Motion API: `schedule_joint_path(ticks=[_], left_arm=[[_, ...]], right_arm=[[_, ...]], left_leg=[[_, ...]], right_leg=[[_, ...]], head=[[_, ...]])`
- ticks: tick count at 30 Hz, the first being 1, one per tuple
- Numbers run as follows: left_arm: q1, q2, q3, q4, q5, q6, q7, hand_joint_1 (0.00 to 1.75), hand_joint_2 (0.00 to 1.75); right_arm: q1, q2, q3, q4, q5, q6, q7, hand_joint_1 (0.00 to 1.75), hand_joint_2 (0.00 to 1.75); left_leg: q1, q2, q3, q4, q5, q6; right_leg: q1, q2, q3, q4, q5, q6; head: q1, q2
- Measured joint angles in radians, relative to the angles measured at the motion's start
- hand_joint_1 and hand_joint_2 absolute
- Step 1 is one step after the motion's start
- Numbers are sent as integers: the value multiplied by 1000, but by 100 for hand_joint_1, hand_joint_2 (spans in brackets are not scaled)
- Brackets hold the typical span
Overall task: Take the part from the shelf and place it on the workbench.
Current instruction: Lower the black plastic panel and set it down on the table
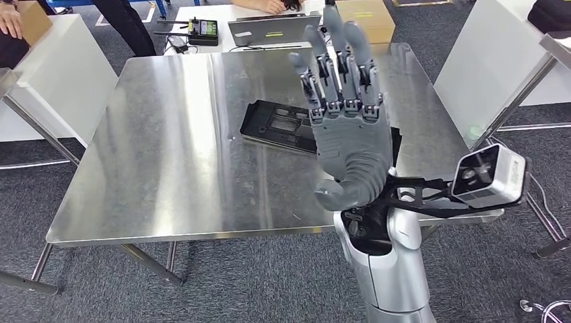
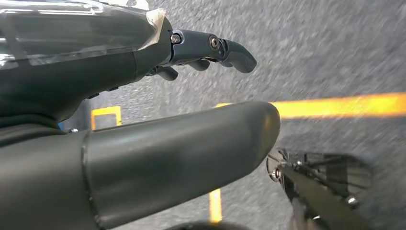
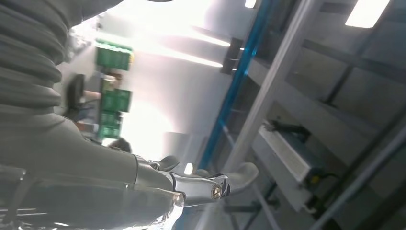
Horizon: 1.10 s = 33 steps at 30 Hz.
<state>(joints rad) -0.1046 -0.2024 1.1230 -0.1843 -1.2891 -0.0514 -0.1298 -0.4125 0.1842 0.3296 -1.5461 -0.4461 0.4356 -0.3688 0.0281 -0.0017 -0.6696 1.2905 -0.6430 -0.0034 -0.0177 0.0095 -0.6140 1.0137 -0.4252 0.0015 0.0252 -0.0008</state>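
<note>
part: black flat plastic panel point(image 1: 279, 126) w/ cut-out windows, lies flat on the steel workbench point(image 1: 168, 148), near the middle, partly hidden behind the right hand.
handling (my judgement): looks light and stiff, a thin moulded piece; prob. a bit slippery on polished metal; thin ribs between the windows could snap if squeezed hard.
where to hold (judgement): at a long outer edge or through one window opening, thumb under and fingers above; since it lies flat, one edge must be lifted first.
right hand point(image 1: 347, 124): raised above the bench in front of the part, fingers straight and spread, holds nothing, not touching the part.
left hand point(image 2: 210, 50): hangs low over grey floor w/ yellow tape lines; fingers partly curled, nothing in them as far as I see; spread or closed, cannot tell.
surface: shiny steel sheet, reflective, on thin metal legs.
room: grey carpet floor; behind the bench a white table w/ laptop point(image 1: 266, 28), remote controller point(image 1: 202, 30), cardboard box point(image 1: 367, 19); persons stand at the far side.
task progress (judgement): part already on the bench, seems done.
</note>
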Motion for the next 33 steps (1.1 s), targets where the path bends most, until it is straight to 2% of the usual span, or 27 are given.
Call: schedule_joint_path(ticks=[1,2,4,5,7,9,10,11,13,14,15,16,17,18,19,20,21,22,24,25,26,27,29,30,31,32,33], left_arm=[[0,-3,-2,0,-1,6,4,0,0],[0,-6,-5,0,-1,15,6,0,0],[-2,-6,-8,0,-1,25,6,0,0],[-3,-6,-10,-1,-2,27,3,0,0],[-4,-5,-13,-1,-5,29,-7,0,0],[-3,-5,-16,-1,-6,30,-16,0,0],[-2,-5,-18,-1,-7,30,-19,0,0],[-2,-4,-18,-1,-7,30,-22,0,0],[-1,-4,-19,-1,-7,31,-26,0,0],[-1,-4,-19,0,-7,32,-27,0,0],[-1,-4,-19,0,-7,33,-29,0,0],[0,-4,-19,0,-7,33,-31,0,0],[0,-5,-19,0,-7,33,-33,0,0],[0,-5,-19,0,-7,33,-35,0,0],[0,-5,-20,0,-7,33,-38,0,0],[0,-5,-20,0,-7,34,-40,0,0],[0,-5,-21,0,-8,35,-42,0,0],[1,-5,-22,0,-8,37,-43,0,0],[2,-5,-25,0,-8,39,-44,0,0],[2,-4,-25,0,-8,40,-44,0,0],[3,-4,-26,0,-8,41,-44,0,0],[3,-4,-26,0,-8,42,-44,0,0],[4,-4,-26,0,-7,43,-45,0,0],[4,-4,-26,0,-7,43,-46,0,0],[4,-4,-26,0,-7,43,-47,0,0],[4,-4,-26,0,-7,43,-48,0,0],[4,-4,-26,0,-7,43,-50,0,0]], right_arm=[[0,-1,2,5,3,-6,-1,0,175],[1,-3,4,9,6,-11,-2,0,175],[0,-5,6,13,9,-17,-6,0,175],[0,-7,7,14,10,-18,-8,0,175],[0,-11,8,18,11,-20,-12,0,175],[1,-18,9,22,12,-24,-15,0,87],[2,-22,10,23,11,-25,-17,0,44],[2,-27,10,25,12,-28,-19,0,0],[5,-35,10,29,17,-34,-23,0,0],[7,-37,10,31,22,-37,-25,0,0],[8,-40,11,34,28,-40,-27,0,0],[10,-43,12,36,37,-45,-29,0,0],[11,-46,13,39,45,-50,-32,0,0],[11,-47,14,42,53,-56,-36,0,0],[10,-48,15,44,60,-60,-41,0,0],[10,-49,16,45,64,-62,-46,0,0],[10,-50,16,46,67,-65,-50,0,0],[10,-50,16,46,69,-67,-54,0,0],[10,-52,17,49,71,-69,-59,0,0],[10,-52,18,50,73,-70,-61,0,0],[10,-51,20,52,76,-70,-62,0,0],[10,-51,22,54,79,-70,-63,0,0],[10,-50,25,57,83,-71,-63,0,0],[11,-50,27,60,84,-72,-63,0,0],[11,-50,29,64,85,-73,-64,0,0],[12,-50,30,67,86,-75,-65,0,0],[12,-50,32,69,87,-76,-68,0,0]], left_leg=[[-1,0,16,-13,16,5],[-2,0,53,-63,43,12],[-10,-1,148,-203,85,29],[-15,-1,180,-253,94,34],[-27,-1,192,-287,99,38],[-31,1,180,-298,120,46],[-30,4,173,-306,135,53],[-28,6,163,-312,150,58],[-26,11,136,-314,175,64],[-26,12,122,-313,187,63],[-26,14,107,-312,199,62],[-26,15,92,-311,210,61],[-25,16,78,-309,221,58],[-25,16,65,-306,230,54],[-26,16,53,-302,238,50],[-27,15,45,-298,245,45],[-29,15,40,-294,251,40],[-29,15,37,-292,258,34],[-26,14,33,-289,266,23],[-23,12,27,-279,252,17],[-21,10,16,-253,220,12],[-18,9,1,-207,172,7],[-17,8,-35,-79,80,0],[-16,8,-44,-26,62,-2],[-16,8,-39,-1,67,-2],[-16,8,-15,-13,89,0],[-16,8,27,-58,116,2]], right_leg=[[5,0,-8,0,7,-1],[8,0,-15,0,14,-1],[14,1,-25,0,28,4],[14,0,-27,0,34,10],[12,-5,-28,-3,47,25],[8,-7,-32,-5,54,37],[8,-7,-41,7,38,37],[8,-7,-55,39,5,33],[6,-7,-90,153,-84,22],[6,-7,-101,217,-115,24],[5,-7,-104,262,-126,31],[4,-7,-89,277,-121,42],[3,-8,-55,250,-102,54],[2,-8,-4,189,-83,62],[2,-8,57,108,-78,64],[4,-8,106,38,-82,60],[5,-8,134,-10,-90,54],[9,-7,144,-32,-98,47],[7,-8,131,-33,-90,30],[5,-9,126,-32,-83,19],[3,-10,119,-33,-73,8],[1,-11,110,-34,-62,0],[3,-12,85,-33,-39,-7],[5,-12,71,-32,-28,-6],[6,-12,56,-31,-16,-5],[6,-12,42,-31,-6,-2],[6,-12,31,-30,4,2]], head=[[0,0],[0,0],[0,0],[1,0],[0,0],[0,0],[1,0],[1,0],[3,0],[2,0],[2,0],[2,0],[2,0],[2,0],[2,0],[2,0],[2,0],[1,0],[1,0],[1,0],[1,0],[0,0],[0,0],[0,0],[-1,0],[-1,0],[-1,0]])
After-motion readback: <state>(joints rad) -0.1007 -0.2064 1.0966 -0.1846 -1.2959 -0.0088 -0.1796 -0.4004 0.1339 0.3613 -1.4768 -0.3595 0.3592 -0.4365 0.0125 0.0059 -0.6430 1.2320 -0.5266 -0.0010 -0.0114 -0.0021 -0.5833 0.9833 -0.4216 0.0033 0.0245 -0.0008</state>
